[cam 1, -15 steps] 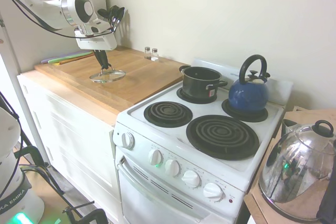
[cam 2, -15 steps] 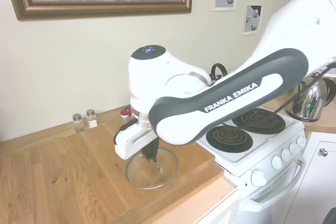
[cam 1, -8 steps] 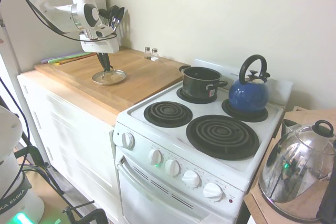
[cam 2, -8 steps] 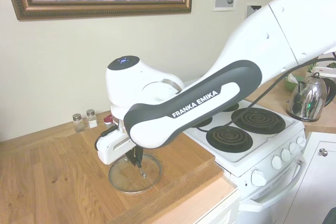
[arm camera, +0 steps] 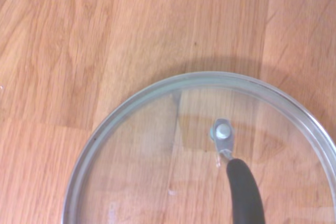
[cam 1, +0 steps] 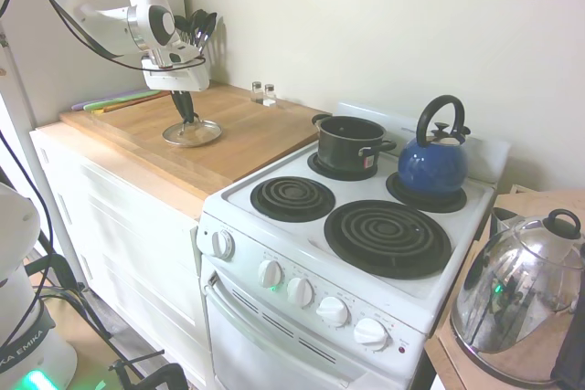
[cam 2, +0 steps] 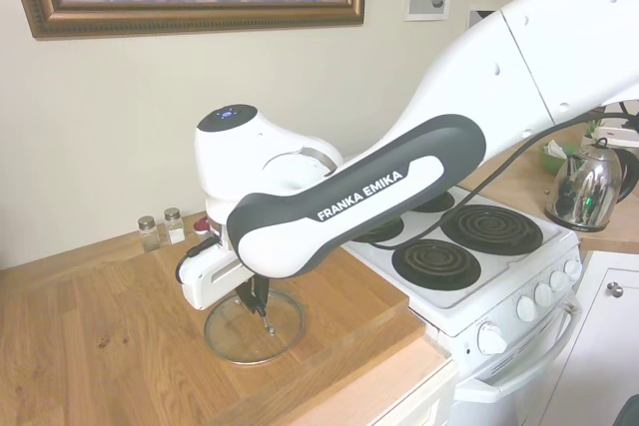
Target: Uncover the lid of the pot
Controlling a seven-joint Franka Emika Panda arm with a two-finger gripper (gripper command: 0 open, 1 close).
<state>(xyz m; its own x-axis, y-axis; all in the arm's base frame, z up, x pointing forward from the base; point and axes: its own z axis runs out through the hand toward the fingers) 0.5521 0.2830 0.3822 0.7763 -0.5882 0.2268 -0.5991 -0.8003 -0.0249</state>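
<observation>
Lid (cam 1: 193, 132) on the wooden worktop (cam 1: 239, 148), hand (cam 1: 186, 114) closed on its dark loop handle (arm camera: 244, 194).

Glass lid sits flat on the wood, well left of the stove (cam 1: 357, 253); from the wrist its metal rim and handle screw show clearly. Open black pot (cam 1: 348, 142) stands on the stove's back left burner, beside the blue kettle (cam 1: 433, 163). Two small shakers (cam 1: 263, 92) stand by the wall, and a steel kettle (cam 1: 520, 302) sits far right.

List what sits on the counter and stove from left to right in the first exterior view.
lid under the gripper → salt and pepper shakers → pot → blue kettle → steel kettle
</observation>
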